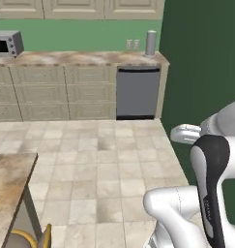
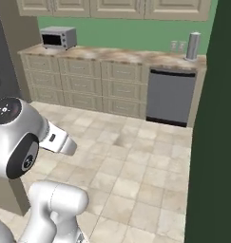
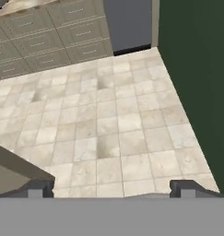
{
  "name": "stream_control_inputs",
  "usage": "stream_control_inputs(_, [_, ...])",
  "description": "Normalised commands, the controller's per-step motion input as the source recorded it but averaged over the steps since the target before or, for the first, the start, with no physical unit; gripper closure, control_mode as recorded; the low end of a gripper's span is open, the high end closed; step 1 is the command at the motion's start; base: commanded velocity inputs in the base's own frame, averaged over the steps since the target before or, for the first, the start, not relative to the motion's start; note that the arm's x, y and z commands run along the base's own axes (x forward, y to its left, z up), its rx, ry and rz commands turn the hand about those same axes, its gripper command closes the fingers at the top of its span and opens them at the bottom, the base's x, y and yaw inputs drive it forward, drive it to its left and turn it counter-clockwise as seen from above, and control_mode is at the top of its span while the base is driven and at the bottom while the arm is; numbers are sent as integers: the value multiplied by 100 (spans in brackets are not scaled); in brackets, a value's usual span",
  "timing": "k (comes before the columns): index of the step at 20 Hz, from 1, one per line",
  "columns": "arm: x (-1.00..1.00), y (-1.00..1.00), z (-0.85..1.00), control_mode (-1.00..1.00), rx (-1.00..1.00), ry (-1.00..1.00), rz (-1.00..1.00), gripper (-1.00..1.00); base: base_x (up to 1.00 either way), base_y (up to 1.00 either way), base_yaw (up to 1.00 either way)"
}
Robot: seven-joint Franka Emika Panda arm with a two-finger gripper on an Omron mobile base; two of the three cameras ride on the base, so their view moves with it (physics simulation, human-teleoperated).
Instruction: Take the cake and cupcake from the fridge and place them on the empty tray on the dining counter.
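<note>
Left of the pincer (image 3: 111,186), a corner of the dining counter (image 1: 7,193) showed its beige-brown marbled top, with bare tiled floor (image 3: 109,124) stretching ahead. The pincer hung released, its two dark tips standing wide apart with nothing between them, aimed down at the tiles. Ahead and beyond it ran the cabinet-backed counter (image 2: 112,54) with a toaster oven (image 2: 58,37) at its left end, then a grey dishwasher front (image 2: 170,96), then a dark green wall (image 3: 196,83) close on the pincer's right. Cake, cupcake and tray were nowhere to be pointed at here. The likely risk: with the base facing away from the fridge, a wide swing could knock the arm against that near wall or the counter corner.
</note>
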Motion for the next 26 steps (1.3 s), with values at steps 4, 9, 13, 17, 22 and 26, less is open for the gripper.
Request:
stream_control_inputs(4, [0,0,0,100,0,0,0,-100,100,64,-9])
stream_control_inputs(9, [0,0,0,100,0,0,0,-100,100,25,23])
stream_control_inputs(13, [0,0,0,100,0,0,0,-100,100,0,49])
stream_control_inputs(17, [0,0,0,100,0,0,0,-100,100,0,67])
stream_control_inputs(22, [0,0,0,100,0,0,0,-100,92,0,85])
stream_control_inputs(26, [0,0,0,100,0,0,0,-100,94,0,87])
